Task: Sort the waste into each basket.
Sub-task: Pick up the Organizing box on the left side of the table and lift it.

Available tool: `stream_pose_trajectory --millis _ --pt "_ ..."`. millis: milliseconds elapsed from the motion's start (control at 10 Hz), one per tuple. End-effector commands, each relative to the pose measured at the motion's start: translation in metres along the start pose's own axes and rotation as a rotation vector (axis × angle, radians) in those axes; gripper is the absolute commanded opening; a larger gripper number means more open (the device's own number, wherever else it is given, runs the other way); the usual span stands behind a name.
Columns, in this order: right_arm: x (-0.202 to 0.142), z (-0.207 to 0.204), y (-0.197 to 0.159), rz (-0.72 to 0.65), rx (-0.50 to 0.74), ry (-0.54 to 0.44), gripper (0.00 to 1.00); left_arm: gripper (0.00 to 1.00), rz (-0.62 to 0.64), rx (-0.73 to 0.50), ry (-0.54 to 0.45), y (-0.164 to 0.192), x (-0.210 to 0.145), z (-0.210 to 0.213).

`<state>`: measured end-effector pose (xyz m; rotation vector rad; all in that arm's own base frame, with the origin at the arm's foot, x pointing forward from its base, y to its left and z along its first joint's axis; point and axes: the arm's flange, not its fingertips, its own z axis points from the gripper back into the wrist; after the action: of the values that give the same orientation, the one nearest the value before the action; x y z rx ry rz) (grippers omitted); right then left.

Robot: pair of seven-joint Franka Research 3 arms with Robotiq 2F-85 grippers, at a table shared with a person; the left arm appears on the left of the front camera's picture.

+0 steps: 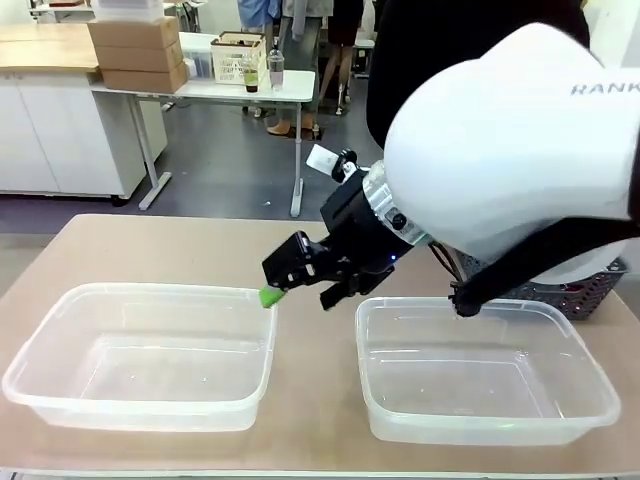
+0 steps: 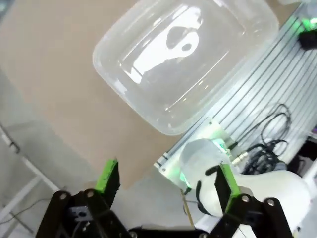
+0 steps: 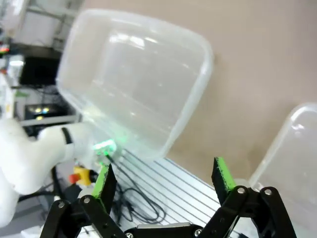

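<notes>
clear left basket [image 1: 150, 291] is set on the worktop [image 1: 312, 400], right basket [image 1: 480, 305] beside it; right hand [image 1: 303, 291] is held spread at the left basket's right rim, left hand [image 2: 167, 173] likewise spread.

The tan table [image 1: 150, 245] carries two clear plastic tubs standing side by side and apart, the left basket [image 1: 140, 408] and the right basket [image 1: 480, 425], bare tabletop showing between them.

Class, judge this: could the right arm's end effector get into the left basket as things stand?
Probably yes. The right end effector hangs open close beside the left basket, near its right rim. The basket has no lid, and nothing stands between them.
</notes>
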<state>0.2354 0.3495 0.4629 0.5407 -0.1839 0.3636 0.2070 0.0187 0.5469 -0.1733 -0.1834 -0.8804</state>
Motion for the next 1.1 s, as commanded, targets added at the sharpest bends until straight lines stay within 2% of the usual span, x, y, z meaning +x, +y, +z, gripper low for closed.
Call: stream_pose_trajectory --millis 0,100,400,500,600,700,1000 --pt "0.021 -0.041 0.017 -0.084 -0.217 0.09 1.0 1.0 0.078 0.064 0.047 -0.003 0.022 -0.036" --pt "0.037 -0.064 0.025 -0.093 -0.257 0.119 1.0 1.0 0.189 0.231 0.09 -0.006 0.026 -0.069" --pt "0.066 -0.108 0.05 -0.045 -0.327 0.177 1.0 1.0 0.294 0.199 0.151 -0.026 -0.002 -0.157" --pt "0.07 -0.113 0.053 -0.058 -0.364 0.165 1.0 1.0 0.332 0.173 0.167 -0.025 -0.016 -0.187" --pt "0.071 -0.108 0.047 -0.097 -0.414 0.136 1.0 1.0 0.357 0.138 0.135 -0.022 -0.027 -0.209" --pt "0.054 -0.103 0.033 -0.038 -0.321 0.16 1.0 1.0 0.293 0.179 0.159 0.012 0.069 -0.044" --pt "0.054 -0.103 0.033 -0.038 -0.321 0.16 1.0 1.0 0.293 0.179 0.159 0.012 0.069 -0.044"
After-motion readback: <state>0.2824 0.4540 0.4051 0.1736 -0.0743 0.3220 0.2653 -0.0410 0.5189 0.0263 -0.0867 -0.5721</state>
